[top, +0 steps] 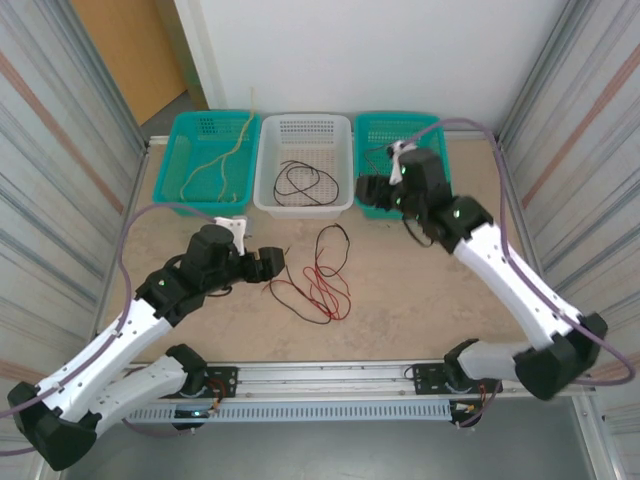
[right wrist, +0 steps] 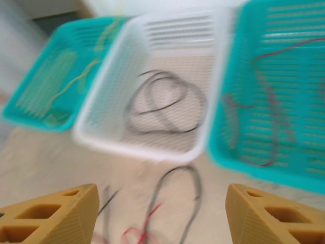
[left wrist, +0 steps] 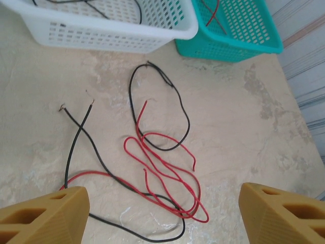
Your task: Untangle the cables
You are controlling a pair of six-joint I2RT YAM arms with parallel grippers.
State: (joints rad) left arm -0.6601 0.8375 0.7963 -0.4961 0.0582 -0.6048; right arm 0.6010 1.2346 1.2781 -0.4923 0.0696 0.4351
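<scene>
Red and black cables (top: 322, 275) lie tangled in loose loops on the table's middle. In the left wrist view the red cable (left wrist: 167, 178) crosses the black cable (left wrist: 185, 119) several times. My left gripper (top: 281, 262) hovers just left of the tangle, and its wrist view shows the left gripper (left wrist: 165, 198) open and holding nothing above the loops. My right gripper (top: 363, 191) hangs at the front of the right teal basket; seen from the wrist, the right gripper (right wrist: 161, 198) is open and empty, blurred.
Three baskets line the back. The left teal basket (top: 180, 150) holds a yellowish-tan cable (top: 222, 160). The white basket (top: 268, 170) holds a black cable (top: 300, 182). The right teal basket (right wrist: 223, 101) holds a red cable (right wrist: 277, 51). Corrugated walls close in both sides.
</scene>
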